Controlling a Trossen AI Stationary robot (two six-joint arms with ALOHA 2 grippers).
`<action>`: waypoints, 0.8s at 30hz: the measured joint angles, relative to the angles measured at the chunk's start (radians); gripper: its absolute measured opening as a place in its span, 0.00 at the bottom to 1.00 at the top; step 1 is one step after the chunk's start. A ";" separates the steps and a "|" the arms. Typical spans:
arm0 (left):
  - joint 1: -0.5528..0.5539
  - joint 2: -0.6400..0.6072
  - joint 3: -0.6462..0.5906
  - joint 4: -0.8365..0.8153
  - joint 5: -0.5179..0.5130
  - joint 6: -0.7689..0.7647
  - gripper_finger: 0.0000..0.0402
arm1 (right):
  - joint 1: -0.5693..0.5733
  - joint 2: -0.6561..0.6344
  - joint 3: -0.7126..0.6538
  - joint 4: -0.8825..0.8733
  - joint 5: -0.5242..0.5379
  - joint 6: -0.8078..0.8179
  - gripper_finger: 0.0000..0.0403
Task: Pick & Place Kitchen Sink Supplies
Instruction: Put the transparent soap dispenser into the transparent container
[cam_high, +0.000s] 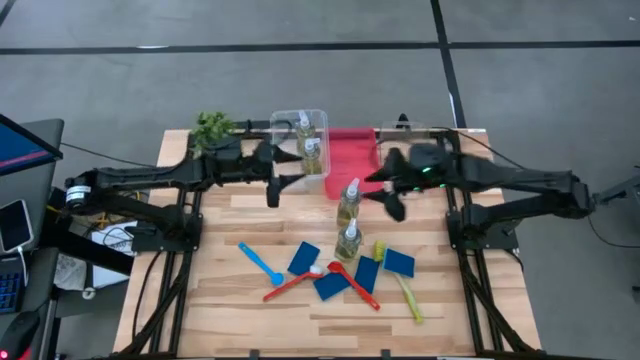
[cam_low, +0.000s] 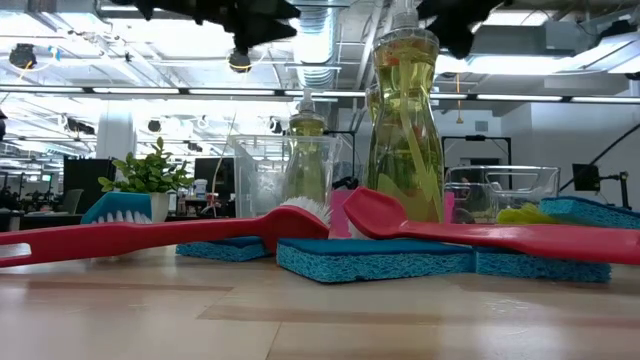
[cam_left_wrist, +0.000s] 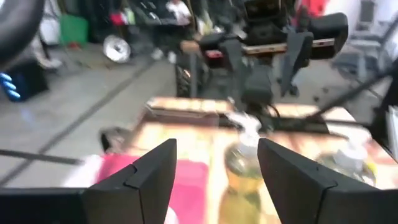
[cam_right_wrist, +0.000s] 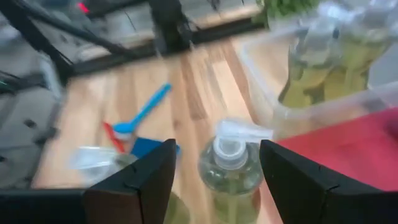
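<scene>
Two clear bottles of yellow-green liquid stand upright on the table, one (cam_high: 349, 200) behind the other (cam_high: 348, 238). Two more bottles (cam_high: 309, 146) stand inside the clear bin (cam_high: 285, 122). Blue sponges (cam_high: 303, 258) lie flat near the front with a blue brush (cam_high: 259, 263), red brushes (cam_high: 352, 283) and a yellow-green brush (cam_high: 406, 290). My left gripper (cam_high: 283, 187) hovers open, left of the farther table bottle (cam_left_wrist: 244, 158). My right gripper (cam_high: 391, 200) hovers open on that bottle's right (cam_right_wrist: 230, 167). Neither touches anything.
A red bin (cam_high: 350, 158) sits at the far edge between the clear bin and a second clear bin (cam_high: 400, 135). A small green plant (cam_high: 212, 128) stands at the far left corner. Bare wood lies at the table's left side and near edge.
</scene>
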 joint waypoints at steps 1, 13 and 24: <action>-0.004 0.020 0.000 0.008 0.029 -0.009 0.56 | 0.004 0.006 -0.002 -0.003 -0.002 0.000 0.56; -0.010 0.179 0.000 0.233 0.199 -0.030 0.54 | 0.060 -0.097 0.000 -0.083 0.000 -0.031 0.56; -0.086 0.492 0.046 0.610 0.054 -0.027 0.53 | 0.058 -0.312 0.000 -0.228 0.000 -0.053 0.56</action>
